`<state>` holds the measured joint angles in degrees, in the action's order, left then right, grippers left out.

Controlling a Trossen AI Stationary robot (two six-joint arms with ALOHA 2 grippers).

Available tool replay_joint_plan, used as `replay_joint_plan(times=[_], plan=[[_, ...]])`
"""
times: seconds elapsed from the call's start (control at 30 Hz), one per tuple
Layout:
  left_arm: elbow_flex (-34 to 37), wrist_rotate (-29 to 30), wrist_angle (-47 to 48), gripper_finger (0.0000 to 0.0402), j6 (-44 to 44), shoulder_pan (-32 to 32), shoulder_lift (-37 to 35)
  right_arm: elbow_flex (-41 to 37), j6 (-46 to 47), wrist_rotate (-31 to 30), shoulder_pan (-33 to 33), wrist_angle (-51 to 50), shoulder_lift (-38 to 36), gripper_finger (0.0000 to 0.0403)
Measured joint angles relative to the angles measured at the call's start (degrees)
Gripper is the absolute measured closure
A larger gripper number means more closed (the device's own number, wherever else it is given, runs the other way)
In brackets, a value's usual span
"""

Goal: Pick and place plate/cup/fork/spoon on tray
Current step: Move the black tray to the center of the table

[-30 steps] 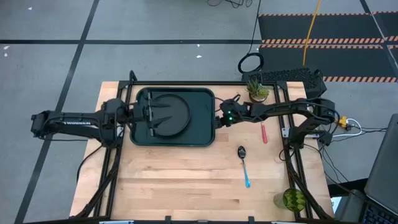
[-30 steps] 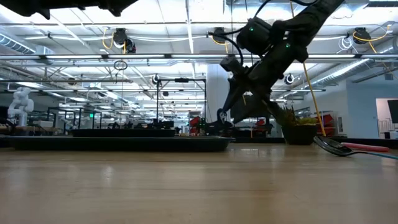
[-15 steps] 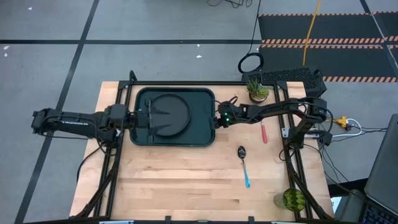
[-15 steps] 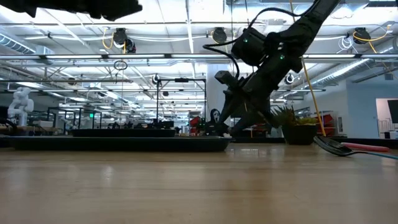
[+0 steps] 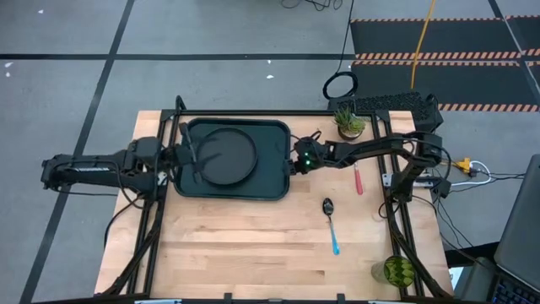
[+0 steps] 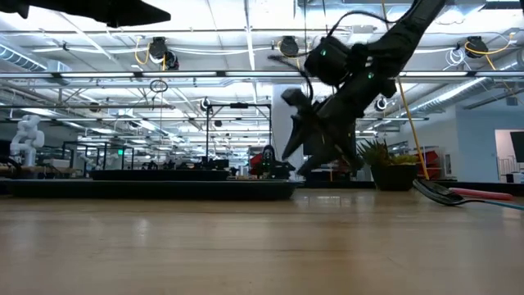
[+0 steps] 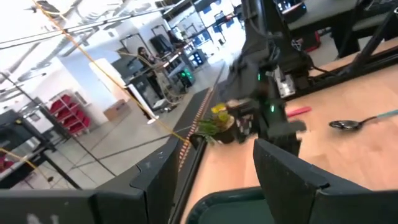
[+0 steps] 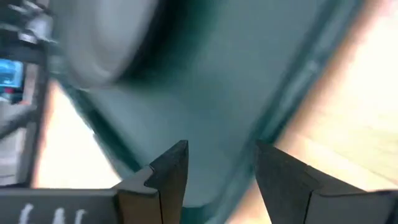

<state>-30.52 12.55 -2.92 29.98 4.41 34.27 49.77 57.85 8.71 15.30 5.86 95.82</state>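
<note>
Plate is lying flat inside the tray, toward the tray's left half, so that part looks done. The fork, the spoon and the cup are not on the tray yet.

Your right gripper is hanging over the tray's right edge, and its fingers are spread apart with nothing between them. Your left gripper is high above the tray's left edge, fingers also apart and empty.

The fork is probably next, since it is nearest your right arm. Try lifting the right gripper clear of the tray lip first, so you are not bumping the tray. Then come down across the handle, not along it, and pinch the thin handle near its middle.

The fork's long side is running from the far side of the table toward the near side, almost straight. The far end has the tines. The spoon is lying nearly the same way, bowl at the far end and blue handle pointing near, leaning a little right. The cup is standing well apart at the near right corner.
</note>
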Motion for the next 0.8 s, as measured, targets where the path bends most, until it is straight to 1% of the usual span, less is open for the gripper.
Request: replay_joint_plan(times=[0.1,0.2,0.37,0.63,0.8], plan=[[0.00,0.01,1.04,0.0192,-0.23,0.68,-0.80,0.21,-0.18,-3.36,-0.06,-1.39,-3.03,0.0232],[0.00,0.01,1.62,0.0192,-0.71,0.96,-1.13,0.09,-0.03,-5.74,-0.27,-5.02,-3.42,0.0232],[0.00,0.01,2.99,0.0192,-2.07,0.93,-1.10,0.12,0.28,-5.91,-0.36,-4.80,-2.24,0.0232],[0.00,0.01,3.84,0.0192,-4.58,0.93,-1.08,0.09,1.04,-5.92,-0.37,-3.74,2.13,0.0232],[0.00,-0.38,4.09,0.0192,-5.30,0.93,-1.08,0.12,1.44,-5.72,-0.38,0.39,4.70,0.0232]])
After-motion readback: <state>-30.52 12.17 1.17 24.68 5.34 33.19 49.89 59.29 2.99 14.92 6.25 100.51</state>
